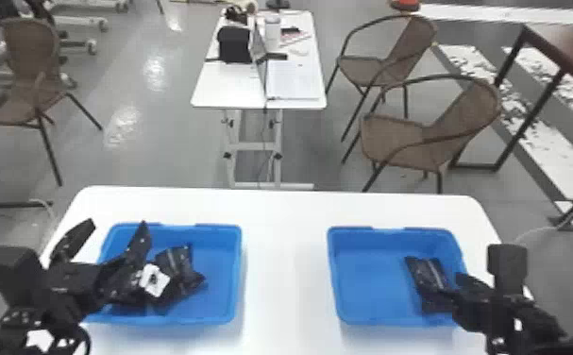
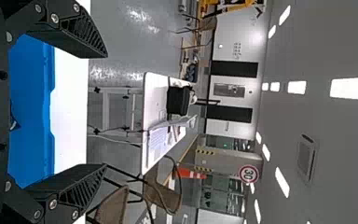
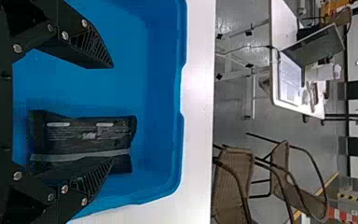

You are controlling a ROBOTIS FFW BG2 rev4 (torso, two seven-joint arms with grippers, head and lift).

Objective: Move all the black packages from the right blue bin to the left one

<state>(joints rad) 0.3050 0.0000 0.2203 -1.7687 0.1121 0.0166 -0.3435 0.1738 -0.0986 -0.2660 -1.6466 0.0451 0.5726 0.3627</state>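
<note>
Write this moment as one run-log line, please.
task: unfinished; right bin: one black package; left bin: black packages; left tool: open; right tool: open, near package

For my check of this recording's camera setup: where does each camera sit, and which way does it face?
Head view: on the head, forward and down over the work table and both bins; left arm and right arm show.
Left wrist view: past its open left gripper, over the left blue bin into the room.
Right wrist view: past its open right gripper, into the right blue bin and beyond.
Shared: head and right wrist views both show the right bin's black package.
</note>
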